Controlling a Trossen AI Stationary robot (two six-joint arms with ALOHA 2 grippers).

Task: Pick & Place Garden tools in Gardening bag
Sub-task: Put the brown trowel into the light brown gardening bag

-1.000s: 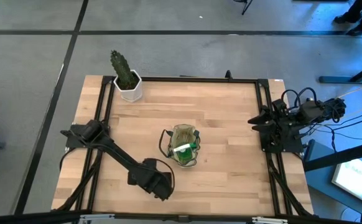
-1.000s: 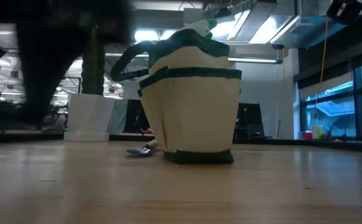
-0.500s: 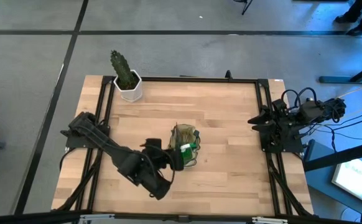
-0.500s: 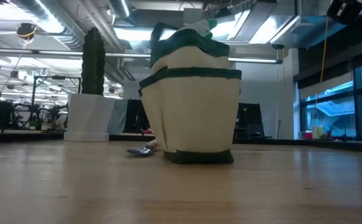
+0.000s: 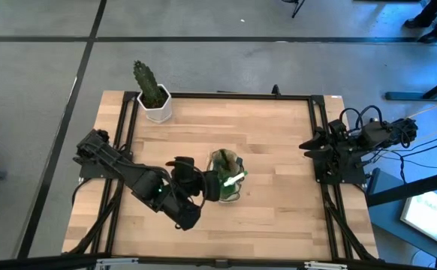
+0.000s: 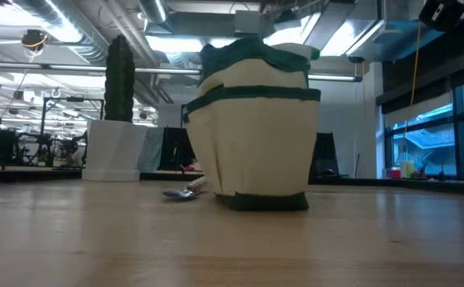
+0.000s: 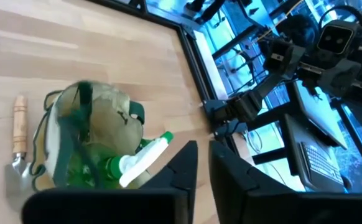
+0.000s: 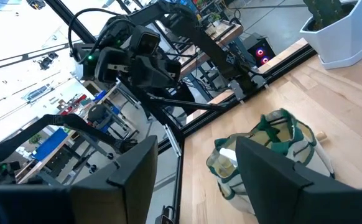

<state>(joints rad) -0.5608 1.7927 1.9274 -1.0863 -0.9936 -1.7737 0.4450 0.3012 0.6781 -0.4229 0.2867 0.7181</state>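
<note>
The khaki gardening bag (image 5: 224,169) (image 6: 252,135) stands upright on its base at mid-table. The green spray bottle (image 7: 106,169) sits inside it, its white nozzle (image 5: 233,179) sticking out over the rim. The wooden-handled trowel (image 7: 19,134) lies flat on the table beside the bag, its blade (image 6: 180,191) showing in the low view. My left gripper (image 5: 207,187) (image 7: 203,149) hovers above the bag's near-left rim, nearly shut, with nothing between its fingers. My right gripper (image 5: 312,146) (image 8: 196,146) waits open at the table's right edge. My left gripper is above the bag's near-left rim (image 5: 215,184), clear of it. Its own body hides that spot from above, but the wrist view shows the bag, clear of the fingers.
A cactus in a white pot (image 5: 152,94) (image 6: 116,147) stands at the table's far left corner. A black frame rail (image 5: 320,187) runs along the right side. Bare wood (image 5: 278,217) lies near and right of the bag.
My left gripper has moved from near the table's front edge up and toward the bag's left side. The bag has slid slightly toward the table's right edge. The spray bottle's nozzle has swung toward the right. The handle that looped out to the left has gone up.
</note>
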